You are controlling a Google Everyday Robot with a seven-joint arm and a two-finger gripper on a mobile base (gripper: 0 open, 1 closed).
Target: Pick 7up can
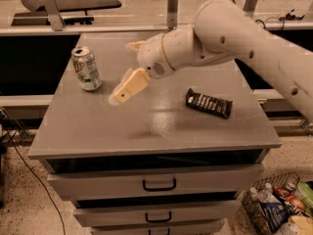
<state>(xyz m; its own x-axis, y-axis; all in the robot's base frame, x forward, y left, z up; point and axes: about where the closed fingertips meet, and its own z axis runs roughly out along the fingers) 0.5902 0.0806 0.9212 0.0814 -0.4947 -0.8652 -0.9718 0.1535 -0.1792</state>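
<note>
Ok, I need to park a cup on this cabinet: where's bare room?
Bare: the front strip of the cabinet top, ahead of the 7up can and candy bar. Crowded: mid-left, where the gripper hangs just beside the can.
</note>
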